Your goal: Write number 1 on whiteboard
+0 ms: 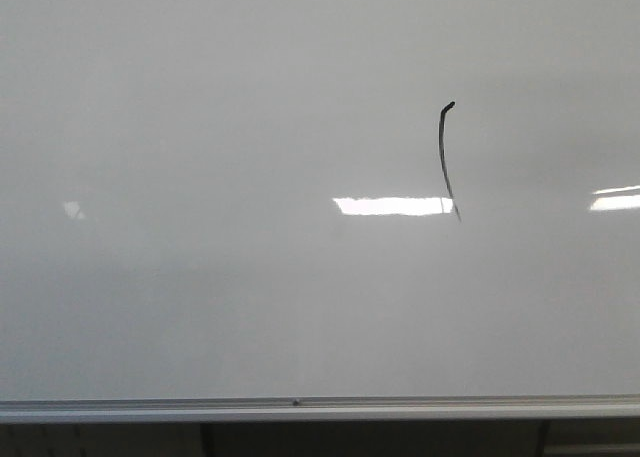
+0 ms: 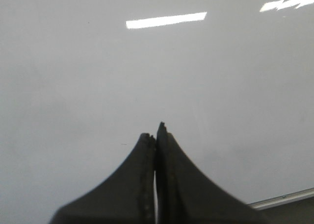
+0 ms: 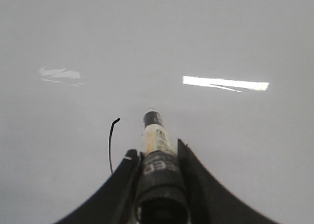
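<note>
The whiteboard [image 1: 200, 127] fills the front view, glossy pale grey, with a silver rail [image 1: 320, 409] along its lower edge. The number 1 [image 1: 445, 162] is a thin black curved stroke with a small hook at its top, right of centre. It also shows in the right wrist view [image 3: 111, 145], beside the fingers. My right gripper [image 3: 156, 153] is shut on a black and white marker [image 3: 155, 140] whose tip points at the board, apart from the stroke. My left gripper [image 2: 156, 133] is shut and empty, facing the bare board [image 2: 73, 87]. Neither arm shows in the front view.
Bright rectangular light reflections lie on the board [image 1: 392, 206], one at the right edge [image 1: 615, 199]. The silver rail shows in the left wrist view [image 2: 282, 199]. A dark strip runs below the rail [image 1: 320, 439].
</note>
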Motion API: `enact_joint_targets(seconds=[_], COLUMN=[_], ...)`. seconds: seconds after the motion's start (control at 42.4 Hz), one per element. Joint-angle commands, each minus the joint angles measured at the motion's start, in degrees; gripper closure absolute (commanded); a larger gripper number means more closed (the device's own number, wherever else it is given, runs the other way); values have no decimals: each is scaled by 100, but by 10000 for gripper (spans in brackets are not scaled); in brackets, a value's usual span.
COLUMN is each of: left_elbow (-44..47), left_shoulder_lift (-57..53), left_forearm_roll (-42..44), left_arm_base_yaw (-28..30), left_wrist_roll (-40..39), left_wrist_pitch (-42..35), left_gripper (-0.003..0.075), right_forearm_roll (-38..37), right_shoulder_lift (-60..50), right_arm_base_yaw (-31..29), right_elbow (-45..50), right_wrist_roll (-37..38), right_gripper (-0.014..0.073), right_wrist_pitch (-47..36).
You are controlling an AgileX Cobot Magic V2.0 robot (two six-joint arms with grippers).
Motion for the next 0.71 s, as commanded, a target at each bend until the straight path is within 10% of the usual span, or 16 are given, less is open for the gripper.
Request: enact_joint_targets(seconds=[0.0, 0.471, 0.684], left_elbow=[-156, -183, -661], left_shoulder_lift=[-1, 79, 888], left_forearm_roll=[-136, -665, -1455], left_arm_base_yaw=[1, -23, -487], left_wrist_roll=[-50, 17, 1503], left_wrist_pitch=[-427, -586, 666], left_gripper=[741, 740, 740], right_forearm_roll=[24, 57, 814], right_shoulder_lift=[22, 1069, 1868], right_arm_base_yaw=[-32, 161, 753], right_elbow=[-146, -1668, -2426], right_wrist_roll=[4, -575, -1443], right_gripper=[652, 652, 652], right_wrist_pitch=[-423, 2192, 3513])
